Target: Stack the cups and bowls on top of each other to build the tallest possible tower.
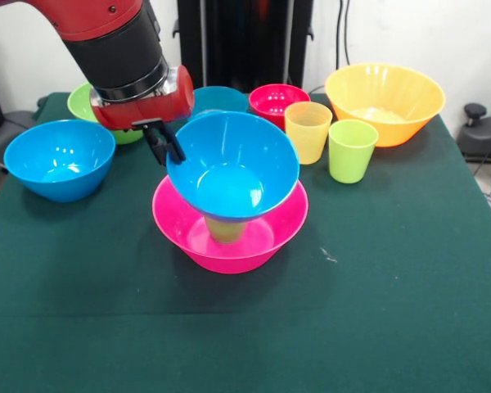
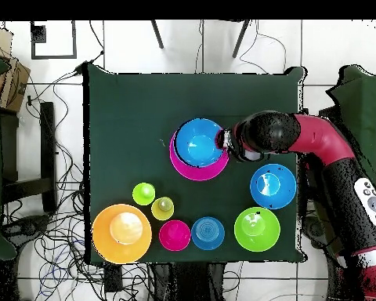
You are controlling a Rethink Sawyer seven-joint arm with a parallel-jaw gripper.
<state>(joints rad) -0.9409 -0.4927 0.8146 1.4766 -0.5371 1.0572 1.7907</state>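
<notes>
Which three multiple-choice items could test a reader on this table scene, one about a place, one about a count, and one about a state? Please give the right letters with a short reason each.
1. Where is the tilted blue bowl?
A. inside the orange bowl
B. held over a cup standing in the pink bowl
C. flat on the cloth

2. How many cups stand loose on the cloth beside the orange bowl?
A. two
B. four
C. none

3. How does the gripper stand?
A. far from every bowl
B. at the rim of the tilted blue bowl
C. inside the red bowl

Answers:
1 B: a cup shows under it inside the pink bowl.
2 A: a yellow-orange cup and a lime cup.
3 B: its dark tips clamp the bowl's edge.
</notes>
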